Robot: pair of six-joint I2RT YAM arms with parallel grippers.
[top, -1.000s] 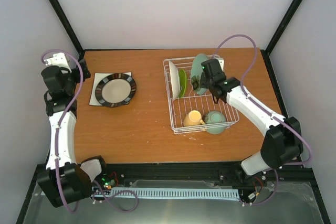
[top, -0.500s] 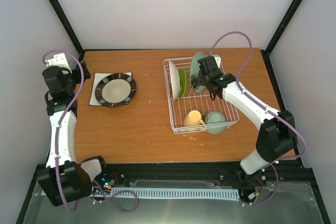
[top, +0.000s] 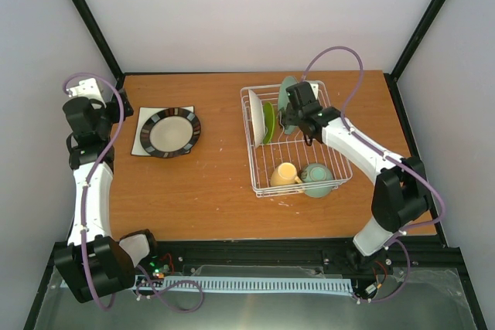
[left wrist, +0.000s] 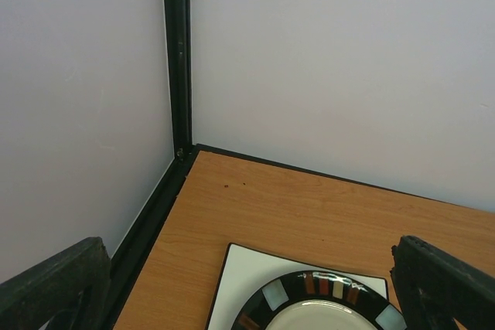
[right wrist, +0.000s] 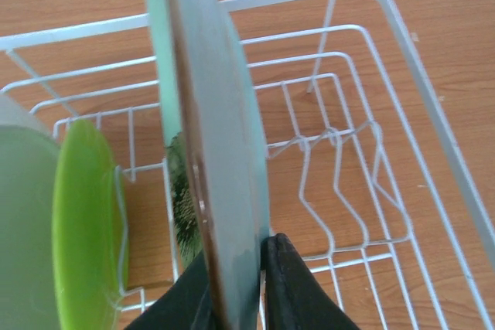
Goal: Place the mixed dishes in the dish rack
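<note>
- Two arms show in the top view. The right gripper point(top: 288, 117) is over the far end of the dish rack point(top: 248, 141) and is closed on the edge of a blue-green plate point(top: 286, 92). That plate stands upright inside the rack.
- Just left of it, a lime-green plate point(top: 268, 123) and a white plate point(top: 256, 117) also stand on edge in the rack.
- At the near end of the rack lie a yellow mug point(top: 285, 174) and a pale mint-green bowl point(top: 317, 178), side by side.
- Well to the left, on the tabletop point(top: 209, 183), a dark-rimmed plate point(top: 170, 132) sits on top of a white square plate point(top: 145, 145). The left gripper point(top: 122, 103) hangs just beside them, near the far left corner. From up here it is too small to tell how it is set.
- The left wrist view shows it better: its two black fingers point(left wrist: 54, 284) are spread wide, with nothing between them. Below them is the far edge of the white square plate, with the dark-rimmed plate on it.
- In the right wrist view, the black fingers point(right wrist: 290, 287) pinch the bottom edge of the blue-green plate point(right wrist: 224, 137). It stands almost straight up between the white wires. The lime-green plate point(right wrist: 85, 214) is close on its left. I think they do not touch, but the low part is hidden.
</note>
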